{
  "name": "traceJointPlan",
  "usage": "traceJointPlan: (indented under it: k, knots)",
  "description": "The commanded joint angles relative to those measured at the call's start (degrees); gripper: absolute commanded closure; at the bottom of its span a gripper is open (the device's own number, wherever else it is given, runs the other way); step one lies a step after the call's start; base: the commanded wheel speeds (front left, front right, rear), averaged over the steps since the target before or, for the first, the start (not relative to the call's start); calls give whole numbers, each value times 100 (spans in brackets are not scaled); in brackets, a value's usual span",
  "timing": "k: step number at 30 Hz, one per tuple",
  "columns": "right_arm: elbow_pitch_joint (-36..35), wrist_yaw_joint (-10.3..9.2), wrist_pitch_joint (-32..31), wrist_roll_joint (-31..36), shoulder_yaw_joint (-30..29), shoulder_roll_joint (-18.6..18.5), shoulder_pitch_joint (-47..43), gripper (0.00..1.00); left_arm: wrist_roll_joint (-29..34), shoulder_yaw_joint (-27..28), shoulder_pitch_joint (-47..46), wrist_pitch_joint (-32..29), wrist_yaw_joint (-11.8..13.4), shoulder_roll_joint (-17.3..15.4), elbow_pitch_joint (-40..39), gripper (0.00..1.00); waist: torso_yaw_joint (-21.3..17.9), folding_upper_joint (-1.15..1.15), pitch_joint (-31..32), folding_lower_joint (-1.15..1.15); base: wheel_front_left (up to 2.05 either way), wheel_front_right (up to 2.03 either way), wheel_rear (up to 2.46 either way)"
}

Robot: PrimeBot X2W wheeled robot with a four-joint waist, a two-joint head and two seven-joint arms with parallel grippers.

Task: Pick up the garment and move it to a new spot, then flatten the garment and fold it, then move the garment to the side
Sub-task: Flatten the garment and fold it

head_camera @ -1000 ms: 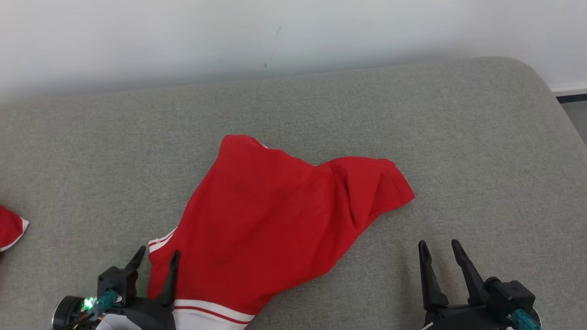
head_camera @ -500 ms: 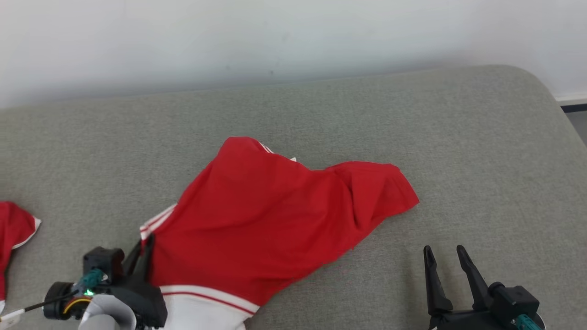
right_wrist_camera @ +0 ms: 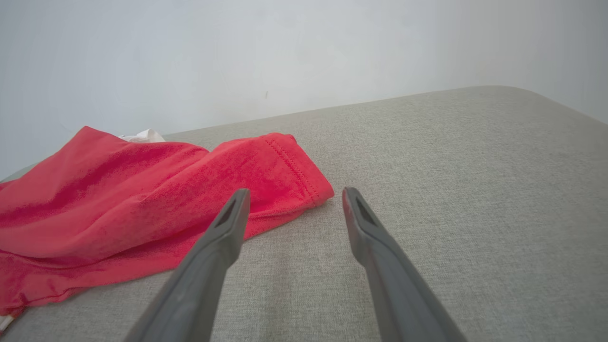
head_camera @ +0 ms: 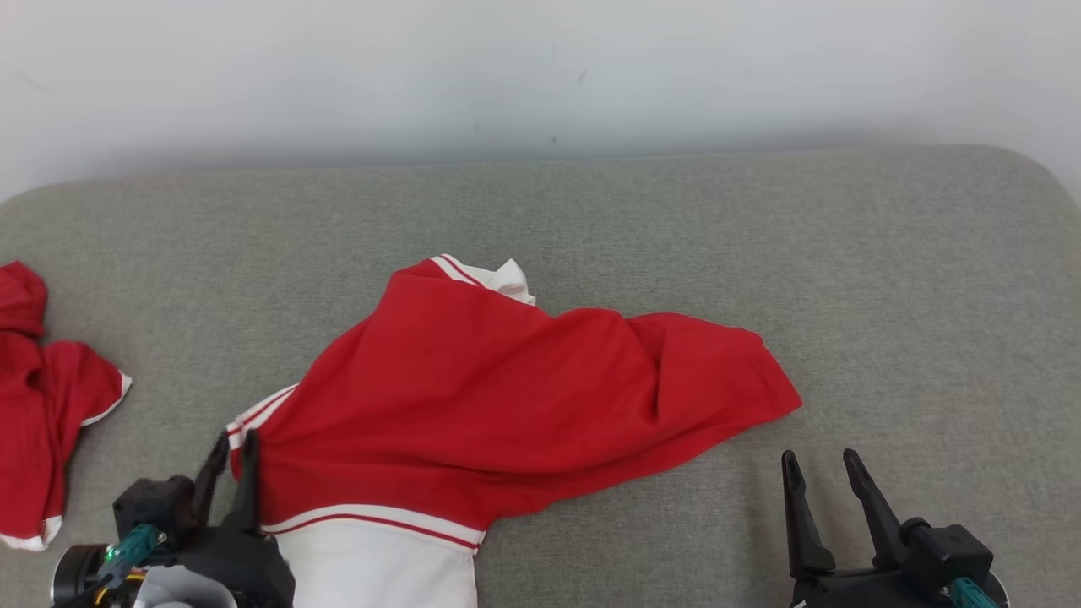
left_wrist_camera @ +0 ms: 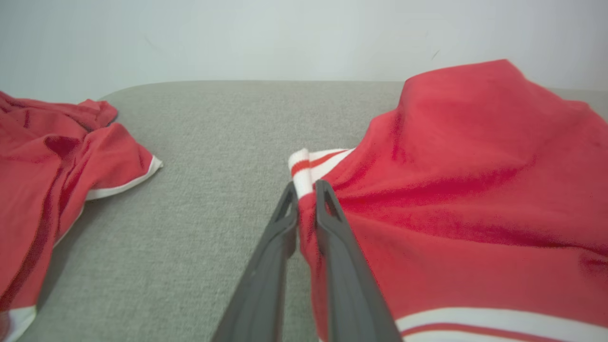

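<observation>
Jaws nearly together, the left gripper (head_camera: 235, 443) pinches the striped cuff of the crumpled red fabric jersey (head_camera: 507, 397) with white trim, which lies mid-way across the grey woven cushion (head_camera: 887, 253). The right gripper (head_camera: 815, 463) gapes wide, empty, near the hem. Flattening looks under way — folding and setting aside are still left.

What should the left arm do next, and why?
Probably a release by the left gripper, leaving the cloth edge on the cushion. Its jaws are closed on the striped edge of the red garment, which lies bunched on the grey cushion. The right gripper stands open, clear of the cloth, and the edge is already drawn out to the left, so the pinch can end.
</observation>
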State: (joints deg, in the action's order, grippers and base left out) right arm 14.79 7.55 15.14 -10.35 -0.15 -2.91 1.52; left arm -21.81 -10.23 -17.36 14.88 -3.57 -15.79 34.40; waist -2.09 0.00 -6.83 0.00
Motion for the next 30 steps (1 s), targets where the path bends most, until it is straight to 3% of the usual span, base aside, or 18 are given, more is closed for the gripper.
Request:
traceJointPlan:
  k: [1, 17, 25, 30]
  knots:
    - [-3, -13, 11, 44, -4, 5, -19, 0, 53, 55, 89, 36, 16, 47, -121, 0, 56, 0, 15, 0, 0, 0, 0]
    - [102, -13, 12, 382, -138, 3, 281, 0, 1344, 1185, 1293, 29, 74, 1019, -2521, 0, 299, 0, 119, 0, 0, 0, 0]
    - [502, -13, 12, 715, -50, -5, 600, 0, 1547, 1294, 1666, 26, 10, 1245, -2725, 0, 367, 0, 95, 0, 0, 0, 0]
    - [1035, -13, 11, 762, 52, -316, 1112, 0, 1580, 1313, 1633, 26, -36, 1279, -2726, 0, 443, 0, 34, 0, 0, 0, 0]
